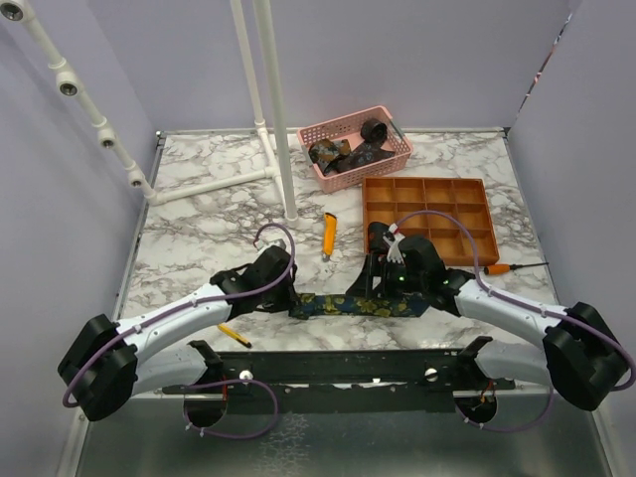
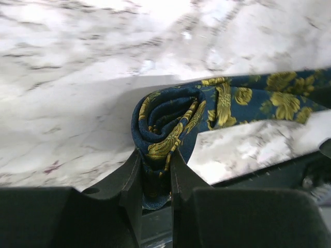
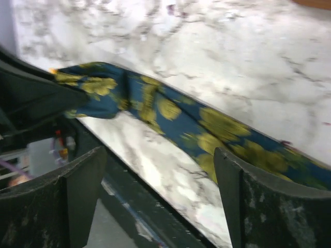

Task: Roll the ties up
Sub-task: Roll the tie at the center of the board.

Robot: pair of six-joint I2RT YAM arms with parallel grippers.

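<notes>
The left gripper (image 2: 155, 163) is nearly closed, its two black fingers (image 2: 132, 178) pinching the rolled end of a tie (image 2: 243, 98); the coil is a few turns of navy cloth with yellow flowers, standing on edge between the jaws, with its open spiral facing the wrist camera; from the coil the unrolled length runs off towards 3 o'clock, flat on the marble table (image 2: 77, 119).

The right gripper (image 3: 160, 175) stands wide open with nothing between its fingers (image 3: 243, 201); in its wrist view the tie (image 3: 170, 111) crosses the marble just beyond the fingertips, from 10 o'clock down to 4 o'clock, and I cannot tell whether either finger touches it.

In the top view the left gripper (image 1: 286, 294) and right gripper (image 1: 397, 283) sit at the two ends of the tie (image 1: 363, 306), which lies left to right at 6 o'clock on the table (image 1: 199, 229), close to its near edge; a purple cable (image 1: 283, 238) loops over the left arm.

At 12 o'clock from the tie lies an orange-yellow knife (image 1: 328, 236); at 1 o'clock is an orange tray (image 1: 422, 182) of square compartments, just behind the right gripper; further out at 12 o'clock a pink basket (image 1: 370, 171) holds dark ties (image 1: 348, 154), at least one wound into a coil; a white pipe frame (image 1: 268, 99) rises at 11 o'clock.
</notes>
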